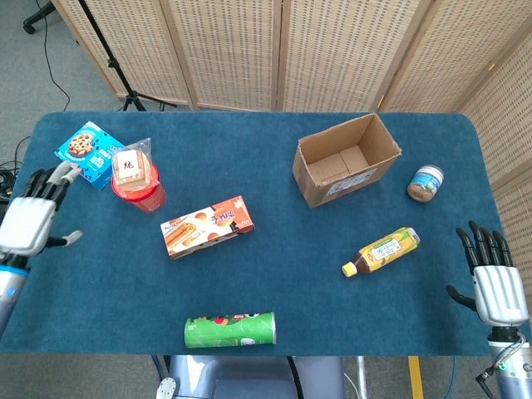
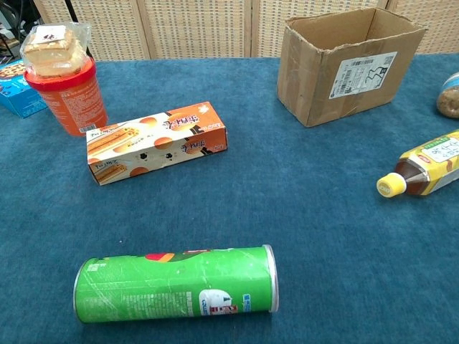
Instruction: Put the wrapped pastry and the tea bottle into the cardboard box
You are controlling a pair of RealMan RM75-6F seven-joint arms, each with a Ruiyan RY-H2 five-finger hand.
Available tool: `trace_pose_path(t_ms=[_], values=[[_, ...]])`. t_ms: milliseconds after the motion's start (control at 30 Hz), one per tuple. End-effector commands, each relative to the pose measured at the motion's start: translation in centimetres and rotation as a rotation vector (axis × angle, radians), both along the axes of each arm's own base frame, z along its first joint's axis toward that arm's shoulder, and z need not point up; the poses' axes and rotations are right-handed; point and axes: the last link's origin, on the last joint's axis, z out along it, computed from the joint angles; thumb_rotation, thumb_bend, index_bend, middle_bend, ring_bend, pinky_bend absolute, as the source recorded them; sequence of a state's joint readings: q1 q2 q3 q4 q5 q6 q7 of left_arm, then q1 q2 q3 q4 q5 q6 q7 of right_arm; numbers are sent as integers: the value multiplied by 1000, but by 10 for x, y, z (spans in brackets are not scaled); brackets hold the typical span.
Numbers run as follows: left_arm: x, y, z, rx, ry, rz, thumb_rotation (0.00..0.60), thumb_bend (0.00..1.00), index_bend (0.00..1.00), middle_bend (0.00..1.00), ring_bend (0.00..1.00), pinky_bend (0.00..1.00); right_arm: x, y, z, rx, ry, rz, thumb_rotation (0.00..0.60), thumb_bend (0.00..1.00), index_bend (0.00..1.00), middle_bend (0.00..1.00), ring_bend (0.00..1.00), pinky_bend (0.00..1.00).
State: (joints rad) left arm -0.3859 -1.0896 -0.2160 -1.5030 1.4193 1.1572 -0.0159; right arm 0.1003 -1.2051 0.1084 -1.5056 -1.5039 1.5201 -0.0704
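A wrapped pastry (image 1: 133,167) in clear film lies on top of a red cup (image 1: 141,194) at the table's left; the chest view shows the pastry (image 2: 53,40) there too. The tea bottle (image 1: 382,251) lies on its side at the right, yellow cap toward me, also seen as the bottle (image 2: 424,166) at the right edge. The open cardboard box (image 1: 344,160) stands behind it, its opening up. My left hand (image 1: 32,218) hovers open at the left edge, near the cup. My right hand (image 1: 495,281) is open at the right edge, beside the bottle.
An orange biscuit box (image 1: 207,226) lies mid-table, and a green crisp tube (image 1: 230,330) lies near the front edge. A blue cookie packet (image 1: 86,152) sits at the far left. A small jar (image 1: 425,183) stands right of the cardboard box.
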Motion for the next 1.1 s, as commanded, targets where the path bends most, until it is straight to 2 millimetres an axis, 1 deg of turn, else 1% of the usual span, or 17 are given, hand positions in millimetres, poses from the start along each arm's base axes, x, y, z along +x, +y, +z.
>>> trace_pose_path(t_ms=[33,133,233,300,467,567,633,700,733,800,900,933,1000,1100], values=[[39,63,-8,-98,73,-29,600,0,0,0,0,44,-6,-5,-1,1,14,-31,600,0,0,0,0,0],[44,74,-13,-114,105,-17,600,0,0,0,0,44,-8,-7,-1,1,16,-43,600,0,0,0,0,0],[51,93,-17,-124,96,20,600,0,0,0,0,44,-13,-8,2,-8,13,-64,600,0,0,0,0,0],[53,102,-18,-133,100,39,600,0,0,0,0,44,-16,-9,4,-13,10,-75,600,0,0,0,0,0],[54,117,-27,-192,118,94,600,0,0,0,0,44,-20,-11,5,-14,7,-95,600,0,0,0,0,0],[55,125,-35,-210,85,121,600,0,0,0,0,45,-21,-13,5,-14,8,-102,600,0,0,0,0,0],[57,129,-38,-206,77,119,600,0,0,0,0,63,-22,-13,5,-13,6,-107,600,0,0,0,0,0],[58,133,-42,-199,68,114,600,11,6,5,11,127,-23,-14,5,-12,4,-114,600,0,0,0,0,0],[58,134,-43,-194,65,112,600,24,28,29,30,160,-24,-15,5,-12,3,-117,600,0,0,0,0,0],[56,139,-48,-192,71,118,600,82,165,168,131,256,-25,-16,6,-13,-3,-123,600,0,0,0,0,0],[55,142,-51,-184,68,122,600,129,298,331,255,369,-26,-16,7,-15,-6,-127,600,0,0,0,0,0],[55,142,-51,-181,67,121,600,139,324,361,280,396,-26,-16,7,-15,-6,-127,600,0,0,0,0,0],[55,143,-52,-168,64,113,600,177,411,435,344,464,-27,-16,7,-14,-9,-132,600,0,0,0,0,0],[54,142,-50,-150,60,99,600,234,512,504,406,523,-28,-16,7,-9,-13,-138,600,0,0,0,0,0]])
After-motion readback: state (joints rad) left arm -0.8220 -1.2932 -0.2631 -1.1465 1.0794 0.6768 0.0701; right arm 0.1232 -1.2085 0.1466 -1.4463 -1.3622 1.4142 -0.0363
